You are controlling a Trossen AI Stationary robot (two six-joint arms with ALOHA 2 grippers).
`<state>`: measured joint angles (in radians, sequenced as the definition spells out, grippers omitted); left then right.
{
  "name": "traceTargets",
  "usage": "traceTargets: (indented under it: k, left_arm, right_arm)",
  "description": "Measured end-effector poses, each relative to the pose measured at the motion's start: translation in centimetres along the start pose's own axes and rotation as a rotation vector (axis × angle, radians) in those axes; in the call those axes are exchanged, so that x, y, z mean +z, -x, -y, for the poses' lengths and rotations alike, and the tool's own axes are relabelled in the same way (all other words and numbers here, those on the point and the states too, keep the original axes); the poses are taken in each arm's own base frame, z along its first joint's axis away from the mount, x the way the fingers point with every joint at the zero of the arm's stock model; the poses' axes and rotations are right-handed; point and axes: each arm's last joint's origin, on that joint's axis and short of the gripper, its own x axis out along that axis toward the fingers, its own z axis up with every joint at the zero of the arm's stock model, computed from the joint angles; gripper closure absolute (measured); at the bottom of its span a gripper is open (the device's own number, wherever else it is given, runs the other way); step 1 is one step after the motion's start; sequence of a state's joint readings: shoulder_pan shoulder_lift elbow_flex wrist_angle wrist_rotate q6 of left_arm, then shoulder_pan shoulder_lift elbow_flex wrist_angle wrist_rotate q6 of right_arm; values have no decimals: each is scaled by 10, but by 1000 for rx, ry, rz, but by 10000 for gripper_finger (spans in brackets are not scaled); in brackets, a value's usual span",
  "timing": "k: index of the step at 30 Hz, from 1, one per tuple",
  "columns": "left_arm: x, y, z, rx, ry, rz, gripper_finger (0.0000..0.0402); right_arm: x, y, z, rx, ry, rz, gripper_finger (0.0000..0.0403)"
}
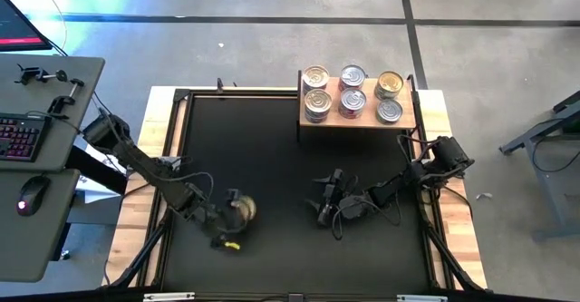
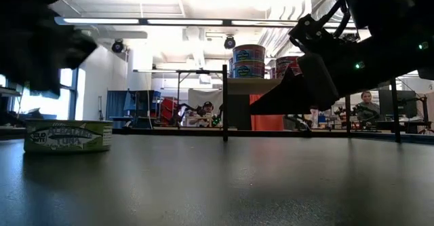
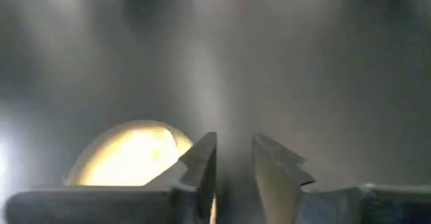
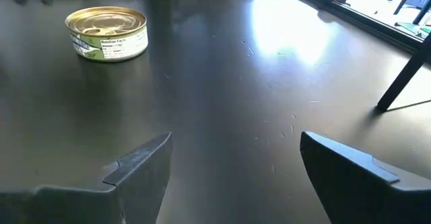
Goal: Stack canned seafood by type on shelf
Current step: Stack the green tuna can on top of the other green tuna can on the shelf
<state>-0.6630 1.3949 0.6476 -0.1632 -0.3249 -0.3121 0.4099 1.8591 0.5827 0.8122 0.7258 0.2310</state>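
Left gripper (image 1: 237,213): low at near-left of table (image 1: 272,157), fingers (image 3: 202,163) narrowly parted, just beside the loose tin, not gripping.
Loose tin (image 1: 243,209): gold-topped, green label, upright on the table, near left.
Right gripper (image 1: 324,202): near centre-right, fingers (image 4: 145,167) wide apart, empty.
Shelf (image 1: 358,119): far right; tins (image 1: 352,91) in two rows, some stacked two high.

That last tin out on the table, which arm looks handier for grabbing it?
Left, probably. The left gripper hangs right beside the tin; the right gripper, open, sits farther off, mid-table.
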Motion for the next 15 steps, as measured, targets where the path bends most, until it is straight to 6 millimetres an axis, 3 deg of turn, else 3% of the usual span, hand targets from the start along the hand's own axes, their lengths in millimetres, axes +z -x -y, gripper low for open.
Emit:
traceTargets:
  k: [6,12,15]
  left_arm:
    - [-16,-1,14,124,-108,-46,279]
    - [-29,-16,16,204,-91,-128,280]
    - [-32,-25,14,240,-62,-148,301]
  right_arm:
    - [1,0,0,3,-4,8,89]
    - [2,0,-2,37,3,15,89]
    - [3,-1,0,37,-24,14,89]
